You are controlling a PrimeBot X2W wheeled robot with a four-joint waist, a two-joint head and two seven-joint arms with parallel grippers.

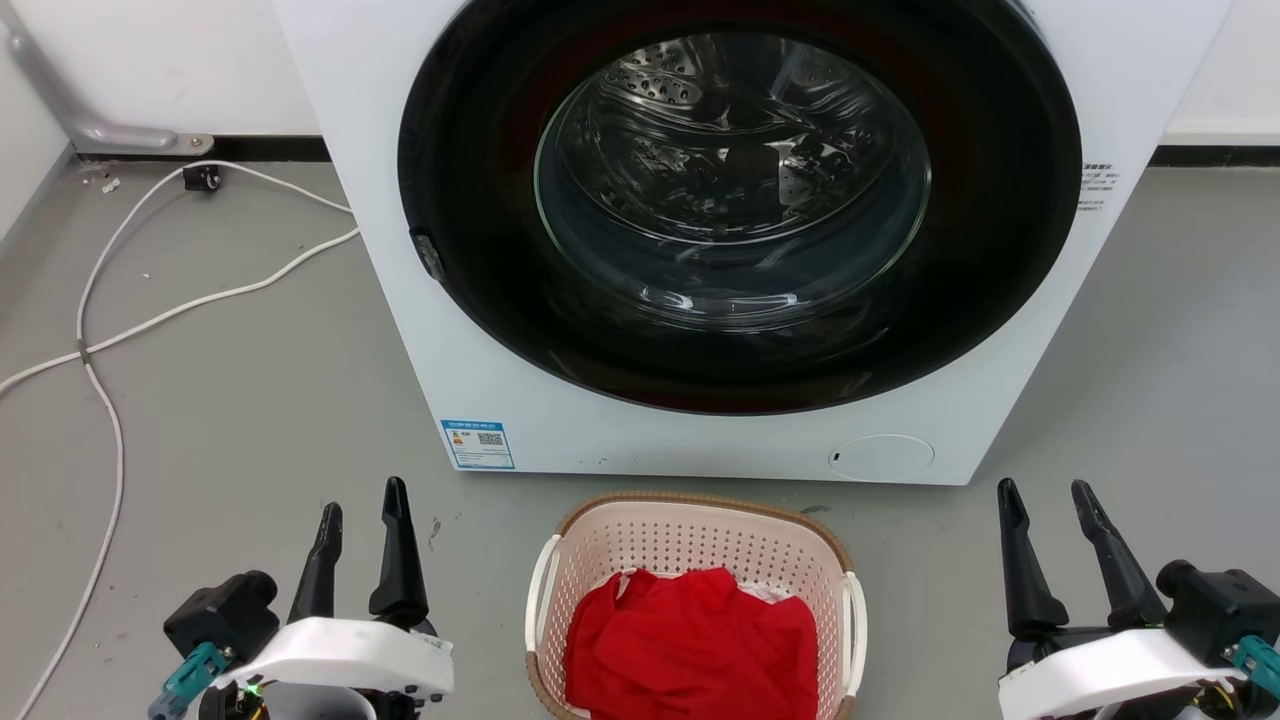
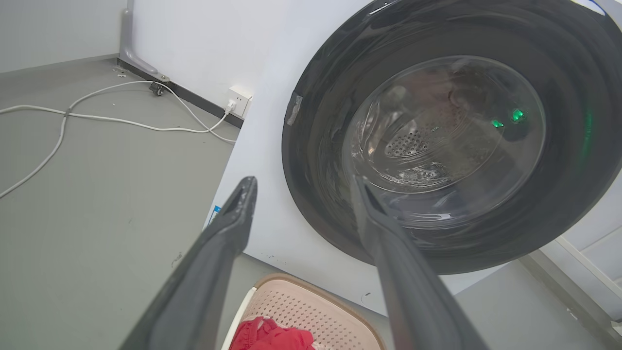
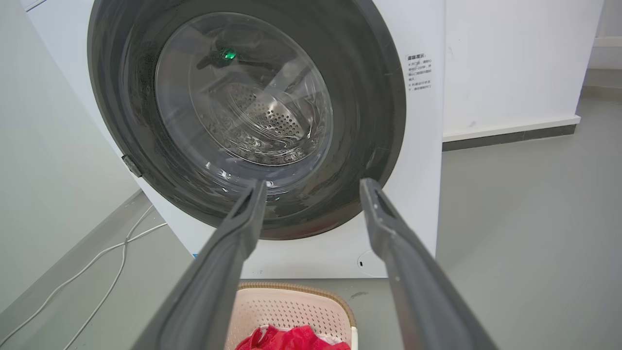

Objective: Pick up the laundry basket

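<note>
At lower centre of the head view, the pale pink perforated plastic laundry basket (image 1: 700, 545), holding red cloth (image 1: 690, 640), stands before the white washing machine (image 1: 400, 300). The left gripper (image 1: 362, 498) and the right gripper (image 1: 1044, 490) flank it, fingers parted, empty.

Grey floor (image 1: 250, 420), washer (image 1: 740, 200) stands on it, basket (image 1: 700, 540) close before washer, white cables (image 1: 160, 318) trail left.
</note>
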